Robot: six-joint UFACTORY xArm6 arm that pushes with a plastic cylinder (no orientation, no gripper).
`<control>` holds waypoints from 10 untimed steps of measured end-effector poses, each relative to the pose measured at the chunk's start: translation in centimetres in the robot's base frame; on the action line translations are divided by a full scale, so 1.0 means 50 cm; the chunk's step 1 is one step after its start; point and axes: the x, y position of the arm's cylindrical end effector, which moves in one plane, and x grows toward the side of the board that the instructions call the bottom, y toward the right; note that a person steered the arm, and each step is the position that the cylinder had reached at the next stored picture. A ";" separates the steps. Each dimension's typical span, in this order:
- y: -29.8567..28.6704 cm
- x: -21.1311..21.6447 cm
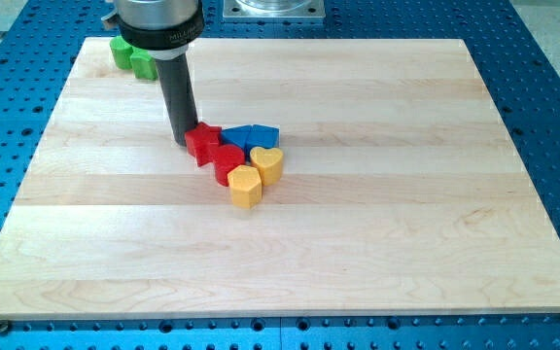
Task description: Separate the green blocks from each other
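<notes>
Two green blocks sit touching each other at the view's top left corner of the wooden board: one point(121, 51) nearer the corner and one point(144, 65) just to its lower right, both partly hidden by the arm's housing. My tip point(182, 139) rests on the board well below and to the right of them, touching the left side of a red star-shaped block point(202, 142).
A cluster lies right of my tip: a second red block point(227, 163), two blue blocks point(237, 136) point(264, 136), and two yellow blocks, one heart-shaped. The wooden board point(377, 224) sits on a blue perforated table.
</notes>
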 end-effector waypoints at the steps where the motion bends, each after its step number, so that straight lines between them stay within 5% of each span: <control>1: -0.056 -0.011; 2: -0.324 -0.026; 3: -0.379 -0.114; 5: -0.370 -0.417; 6: -0.226 -0.380; 7: -0.147 -0.212; 9: -0.160 -0.268; 10: -0.102 -0.178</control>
